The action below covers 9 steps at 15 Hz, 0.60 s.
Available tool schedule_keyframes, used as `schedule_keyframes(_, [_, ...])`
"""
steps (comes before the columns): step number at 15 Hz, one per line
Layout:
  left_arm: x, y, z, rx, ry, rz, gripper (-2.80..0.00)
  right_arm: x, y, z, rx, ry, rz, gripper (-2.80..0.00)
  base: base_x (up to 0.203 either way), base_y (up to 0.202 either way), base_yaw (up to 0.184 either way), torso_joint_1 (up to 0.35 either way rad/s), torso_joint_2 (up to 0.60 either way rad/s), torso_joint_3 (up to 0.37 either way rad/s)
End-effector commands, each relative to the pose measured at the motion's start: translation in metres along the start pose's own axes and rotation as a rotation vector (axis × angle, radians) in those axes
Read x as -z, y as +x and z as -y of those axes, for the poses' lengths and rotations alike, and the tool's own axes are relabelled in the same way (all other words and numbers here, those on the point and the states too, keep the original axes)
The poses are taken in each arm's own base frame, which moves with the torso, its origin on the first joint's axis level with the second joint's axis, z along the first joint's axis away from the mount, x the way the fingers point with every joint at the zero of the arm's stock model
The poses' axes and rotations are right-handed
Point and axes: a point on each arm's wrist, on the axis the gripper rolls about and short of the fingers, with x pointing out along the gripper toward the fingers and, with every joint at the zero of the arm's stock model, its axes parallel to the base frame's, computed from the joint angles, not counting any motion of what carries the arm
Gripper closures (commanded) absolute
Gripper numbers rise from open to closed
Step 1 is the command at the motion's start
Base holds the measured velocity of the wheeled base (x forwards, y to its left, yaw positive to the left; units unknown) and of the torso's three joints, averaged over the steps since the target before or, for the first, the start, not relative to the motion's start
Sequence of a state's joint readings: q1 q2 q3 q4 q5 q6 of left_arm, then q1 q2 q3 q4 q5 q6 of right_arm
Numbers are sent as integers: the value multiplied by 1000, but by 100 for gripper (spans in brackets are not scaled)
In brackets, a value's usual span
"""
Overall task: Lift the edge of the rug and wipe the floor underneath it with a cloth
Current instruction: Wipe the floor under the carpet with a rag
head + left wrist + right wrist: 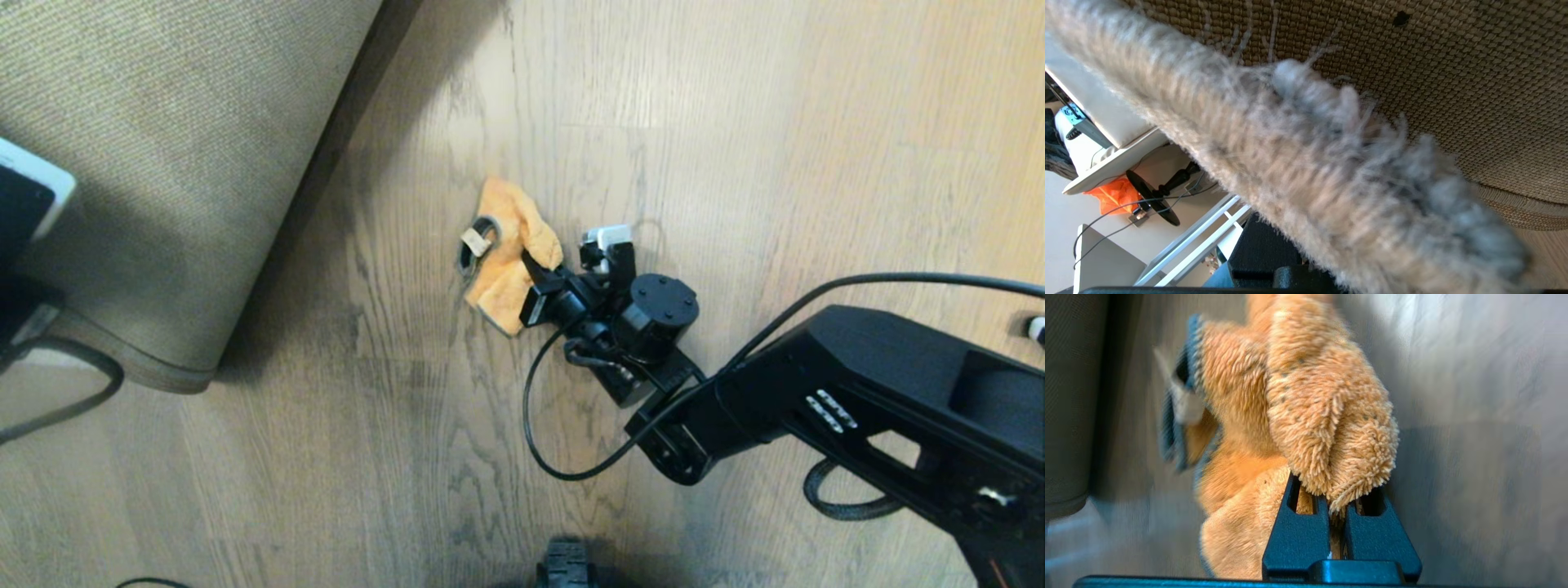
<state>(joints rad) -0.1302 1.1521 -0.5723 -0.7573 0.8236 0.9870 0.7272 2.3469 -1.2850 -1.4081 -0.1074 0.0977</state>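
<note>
The rug (pixel 163 147) is held up off the floor at the upper left, so its tan woven backing faces me. In the left wrist view its fuzzy grey edge (pixel 1306 155) runs straight across my left gripper (pixel 1306 261), which is shut on it; the fingers are mostly buried in the pile. The orange-tan cloth (pixel 510 253) lies crumpled on the wood-grain floor (pixel 735 147), to the right of the raised rug. My right gripper (pixel 531 273) reaches in from the right, low over the floor. It is shut on a fold of the cloth (pixel 1310 408) between its black fingers (pixel 1294 531).
A black cable (pixel 539 425) loops from the right arm over the floor. Another cable (pixel 73 400) lies below the rug's rounded corner. My base (pixel 563 567) shows at the bottom edge. White furniture (pixel 1106 163) and an orange bag (pixel 1114 196) stand beyond the rug.
</note>
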Motion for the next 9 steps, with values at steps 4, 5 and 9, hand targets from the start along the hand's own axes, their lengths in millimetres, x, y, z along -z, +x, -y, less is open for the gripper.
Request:
schedule_keyframes(4, [0,0,0,-6,2,-2,0,11,-20,-62,-133,42,-48,0,0,0,0,0,0,0])
schedule_keyframes(5, [0,0,0,-6,2,-3,0,14,-25,-74,-159,49,-62,0,0,0,0,0,0,0])
schedule_keyframes(9, [0,0,0,-6,2,-3,0,22,-39,-107,-220,70,-98,0,0,0,0,0,0,0])
